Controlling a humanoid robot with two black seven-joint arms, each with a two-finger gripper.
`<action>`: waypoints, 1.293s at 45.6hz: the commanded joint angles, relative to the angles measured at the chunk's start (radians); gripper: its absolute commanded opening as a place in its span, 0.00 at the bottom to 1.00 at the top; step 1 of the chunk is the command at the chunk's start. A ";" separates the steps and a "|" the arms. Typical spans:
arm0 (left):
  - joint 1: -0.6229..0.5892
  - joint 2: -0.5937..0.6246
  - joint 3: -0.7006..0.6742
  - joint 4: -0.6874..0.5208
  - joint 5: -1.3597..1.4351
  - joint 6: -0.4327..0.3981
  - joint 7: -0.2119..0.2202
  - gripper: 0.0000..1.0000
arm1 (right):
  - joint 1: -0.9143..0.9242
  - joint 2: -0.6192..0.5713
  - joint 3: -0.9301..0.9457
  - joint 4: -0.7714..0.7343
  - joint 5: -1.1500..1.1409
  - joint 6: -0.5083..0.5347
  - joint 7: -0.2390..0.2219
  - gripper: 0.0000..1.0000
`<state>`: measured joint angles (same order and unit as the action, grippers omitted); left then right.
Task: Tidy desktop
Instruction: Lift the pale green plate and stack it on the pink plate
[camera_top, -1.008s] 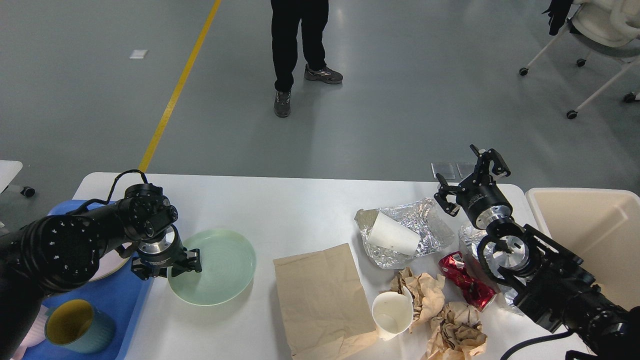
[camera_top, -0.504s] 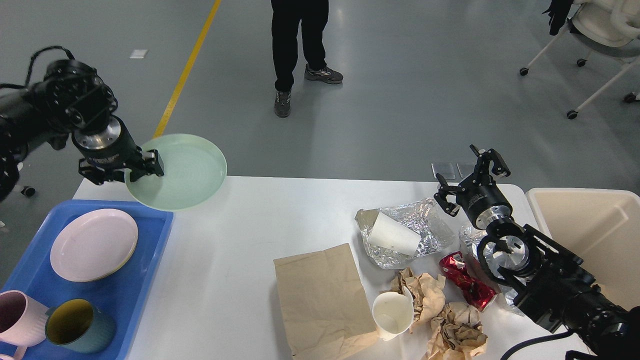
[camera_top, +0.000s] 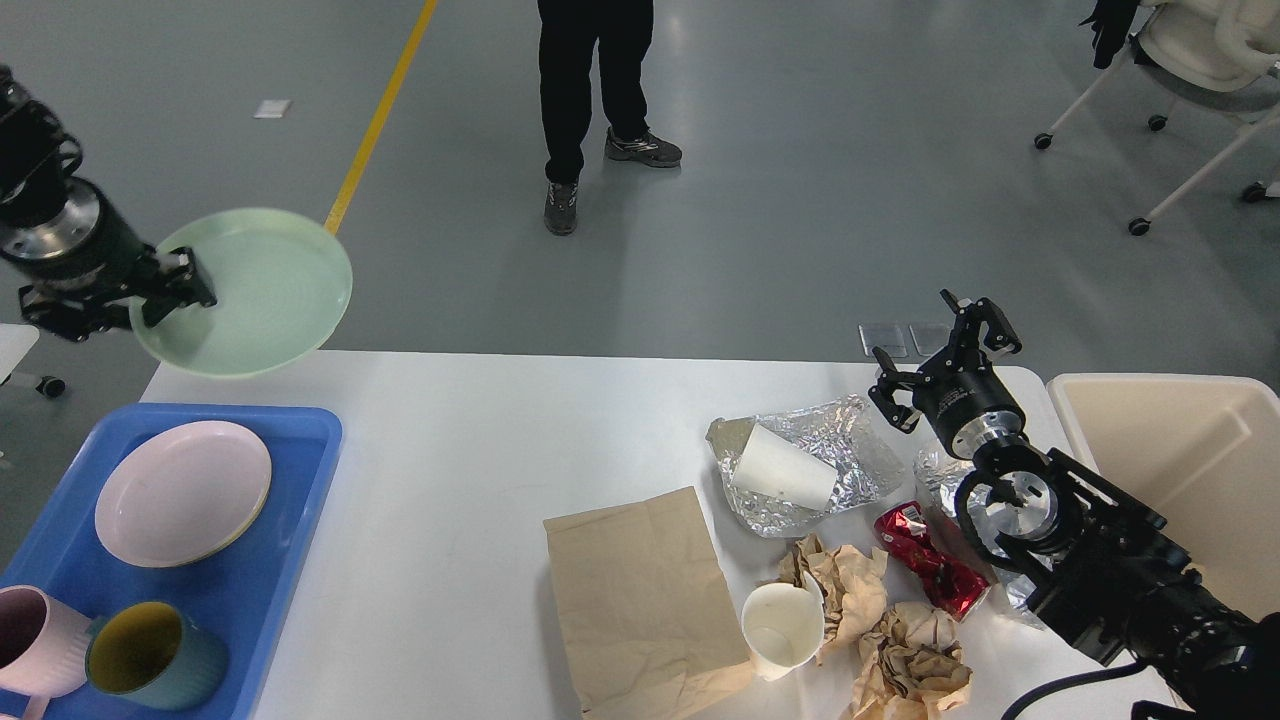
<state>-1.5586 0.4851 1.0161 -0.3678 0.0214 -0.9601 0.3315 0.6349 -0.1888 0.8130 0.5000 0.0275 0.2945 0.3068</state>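
The white desktop (camera_top: 470, 450) fills the lower part of the head view. My left gripper (camera_top: 180, 285) is raised above its far left corner, shut on the rim of a pale green plate (camera_top: 255, 290) held in the air. On the right, my right gripper (camera_top: 945, 345) stands open above the table's far right part, empty, just beyond crumpled foil (camera_top: 850, 455) with a white paper cup (camera_top: 782, 468) lying on it. Near the front lie a brown paper bag (camera_top: 640, 600), an upright paper cup (camera_top: 782, 628), crumpled brown paper (camera_top: 900, 650) and a crushed red can (camera_top: 925, 565).
A blue tray (camera_top: 280, 520) at the left holds a pink plate (camera_top: 183, 492), a pink mug (camera_top: 30, 640) and a teal mug (camera_top: 150, 655). A beige bin (camera_top: 1180, 470) stands off the right edge. A person's legs (camera_top: 590, 90) are on the floor beyond the table.
My left gripper has lifted the green plate off the desktop and carried it up and to the left, beyond the tray. The right arm has not moved.
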 joint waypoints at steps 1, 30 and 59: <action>0.090 0.081 -0.005 0.007 -0.005 0.000 -0.006 0.00 | 0.000 0.000 0.000 0.000 0.000 0.000 0.000 1.00; 0.419 0.125 -0.134 0.084 -0.003 0.000 -0.046 0.00 | 0.000 0.000 0.000 0.000 0.000 0.000 0.000 1.00; 0.479 0.047 -0.134 0.187 -0.003 0.181 -0.040 0.00 | 0.000 0.000 0.000 0.000 0.000 0.000 0.000 1.00</action>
<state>-1.0906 0.5310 0.8819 -0.1860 0.0184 -0.8175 0.2907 0.6351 -0.1887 0.8130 0.5001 0.0276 0.2945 0.3068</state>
